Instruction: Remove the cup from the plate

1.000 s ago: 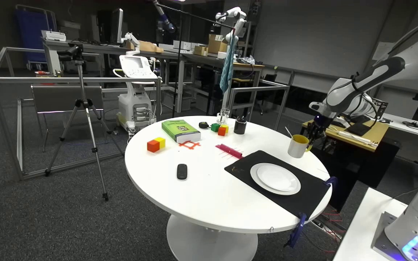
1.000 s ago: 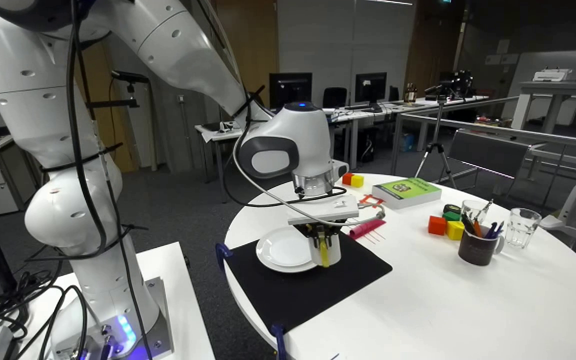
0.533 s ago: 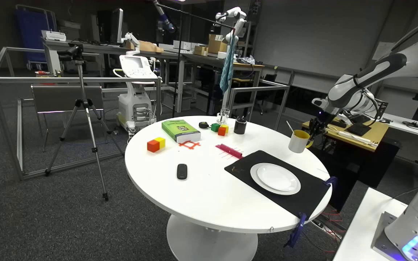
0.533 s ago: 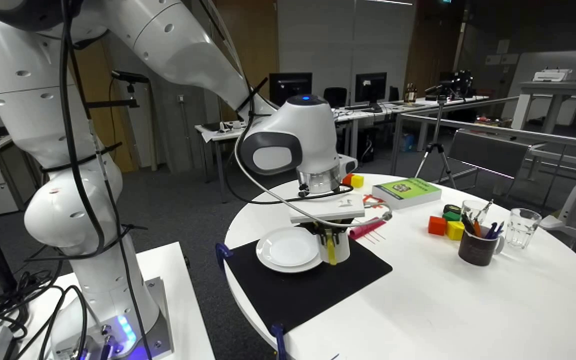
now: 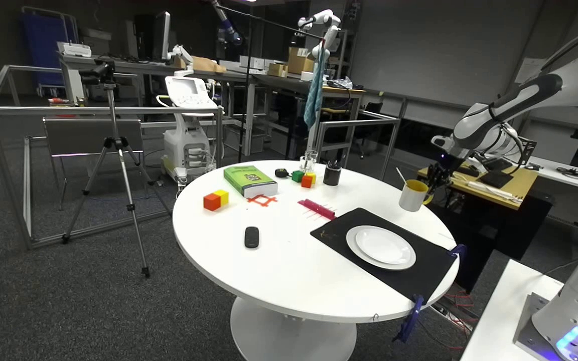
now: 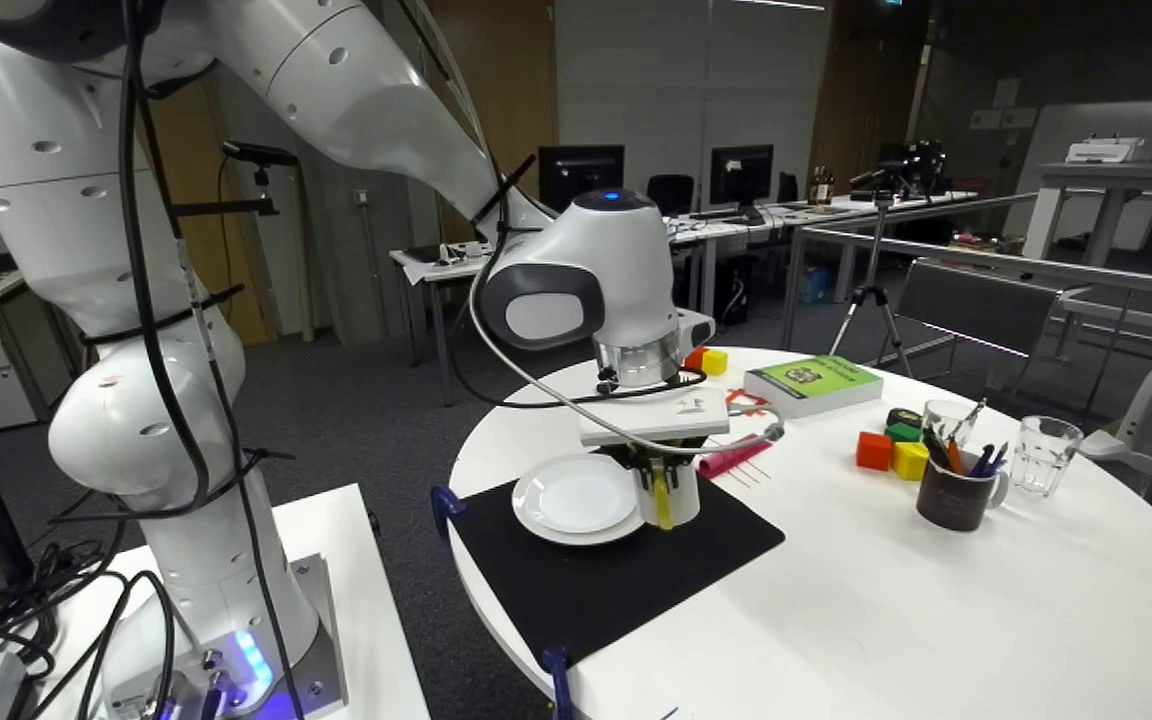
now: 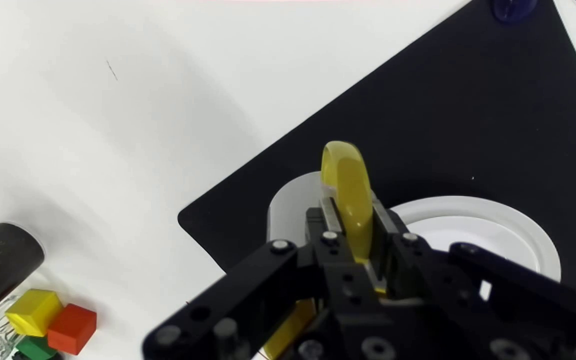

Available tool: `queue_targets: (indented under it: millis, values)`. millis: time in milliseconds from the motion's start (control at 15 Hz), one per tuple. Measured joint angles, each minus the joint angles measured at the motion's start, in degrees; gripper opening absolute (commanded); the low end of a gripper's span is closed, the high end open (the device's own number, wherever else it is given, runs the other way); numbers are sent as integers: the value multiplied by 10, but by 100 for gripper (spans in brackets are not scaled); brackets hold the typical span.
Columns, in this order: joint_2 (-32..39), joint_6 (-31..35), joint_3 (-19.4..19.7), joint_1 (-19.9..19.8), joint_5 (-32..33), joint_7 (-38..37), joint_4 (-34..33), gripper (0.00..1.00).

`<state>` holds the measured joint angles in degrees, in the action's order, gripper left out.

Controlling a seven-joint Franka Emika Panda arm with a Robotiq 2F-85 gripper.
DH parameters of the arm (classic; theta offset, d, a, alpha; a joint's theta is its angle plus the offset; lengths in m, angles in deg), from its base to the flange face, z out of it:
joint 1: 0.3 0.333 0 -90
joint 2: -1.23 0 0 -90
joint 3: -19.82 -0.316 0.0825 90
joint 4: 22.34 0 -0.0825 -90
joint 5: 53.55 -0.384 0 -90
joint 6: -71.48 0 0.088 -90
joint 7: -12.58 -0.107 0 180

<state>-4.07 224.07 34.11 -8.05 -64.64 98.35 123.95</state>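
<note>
The cup, white outside with a yellow inside and a yellow handle, hangs tilted above the table. A thin white stick pokes out of its top in an exterior view. My gripper is shut on the handle, one finger on each side. In an exterior view the cup overlaps the plate's edge, with the gripper above it. The white plate lies on the black mat with nothing on it. From the wrist, the cup appears beside the plate, and the jaws hide part of both.
The black mat is fixed at the table edge by blue clamps. A dark mug of pens, drinking glasses, several coloured blocks, a green book, a pink roll and a black device stand around the table.
Over the first half second the held cup rose a little and shifted away from the plate, rightward in an exterior view. Since then nothing has visibly moved, and the grip is unchanged.
</note>
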Motion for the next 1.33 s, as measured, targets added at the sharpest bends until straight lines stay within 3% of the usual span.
queue_targets:
  millis: [200,267,800,1333]
  values:
    - [0,0,0,0,0,0,0,19]
    - [0,0,0,0,0,0,0,5]
    - [43,4,-1,1,-33,-37,-17,5]
    - [141,7,-5,-34,-101,-79,-125,5]
